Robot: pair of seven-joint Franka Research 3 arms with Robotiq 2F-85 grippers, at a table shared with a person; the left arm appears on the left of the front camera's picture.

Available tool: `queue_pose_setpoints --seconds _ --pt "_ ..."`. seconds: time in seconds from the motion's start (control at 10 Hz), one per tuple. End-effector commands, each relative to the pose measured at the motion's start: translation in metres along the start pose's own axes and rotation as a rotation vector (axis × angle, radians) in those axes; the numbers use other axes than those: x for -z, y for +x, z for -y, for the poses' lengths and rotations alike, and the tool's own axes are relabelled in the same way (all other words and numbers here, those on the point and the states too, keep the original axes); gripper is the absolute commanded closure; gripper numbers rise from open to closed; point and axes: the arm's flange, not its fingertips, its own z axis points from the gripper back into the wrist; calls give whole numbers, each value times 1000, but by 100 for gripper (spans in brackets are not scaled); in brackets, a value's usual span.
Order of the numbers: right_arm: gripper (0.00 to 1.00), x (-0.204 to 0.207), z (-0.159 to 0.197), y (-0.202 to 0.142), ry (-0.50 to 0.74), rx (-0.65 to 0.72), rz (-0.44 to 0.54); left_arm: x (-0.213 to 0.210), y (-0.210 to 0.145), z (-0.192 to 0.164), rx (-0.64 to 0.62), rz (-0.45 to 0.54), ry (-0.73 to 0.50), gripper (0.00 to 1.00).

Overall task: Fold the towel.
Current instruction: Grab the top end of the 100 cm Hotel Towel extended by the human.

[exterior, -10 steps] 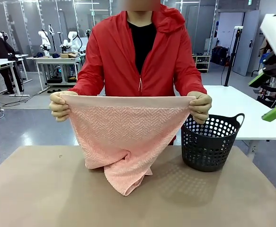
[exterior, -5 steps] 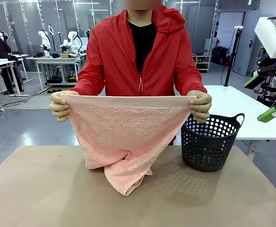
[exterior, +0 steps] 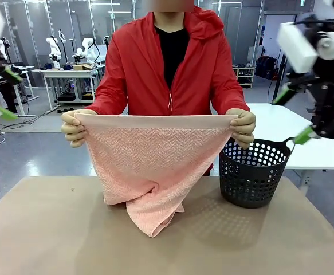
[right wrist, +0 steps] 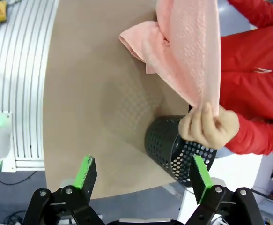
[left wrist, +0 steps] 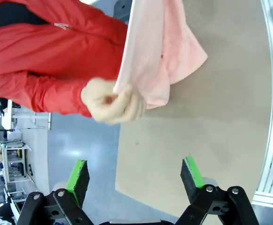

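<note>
A person in a red jacket holds the salmon-pink towel stretched by its top corners above the table, one hand at each end; its lower end droops onto the tabletop. The towel hangs sideways in the left wrist view, pinched by a hand. It shows again as the towel in the right wrist view, held by a hand. My left gripper is open at the far left edge, well off the towel; its fingers are spread. My right gripper is open, high on the right above the basket, with fingers apart.
A black perforated basket with handles stands on the table's right side, beside the person's hand, also seen as the basket in the right wrist view. The brown tabletop spreads in front. A white table stands behind the basket.
Both arms have swung inward: the right gripper moved left from the frame's right edge toward the basket, the left gripper came further into view at the left. The person and towel held still.
</note>
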Motion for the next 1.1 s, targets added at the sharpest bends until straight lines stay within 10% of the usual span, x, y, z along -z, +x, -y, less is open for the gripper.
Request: queue_pose_setpoints --seconds 0.0,1.0 --pt "0 0 31 20 9 8 -44 5 33 -19 -18 -107 -39 0" --pt "0 90 123 96 75 29 -100 113 133 -74 144 -253 -257 0"
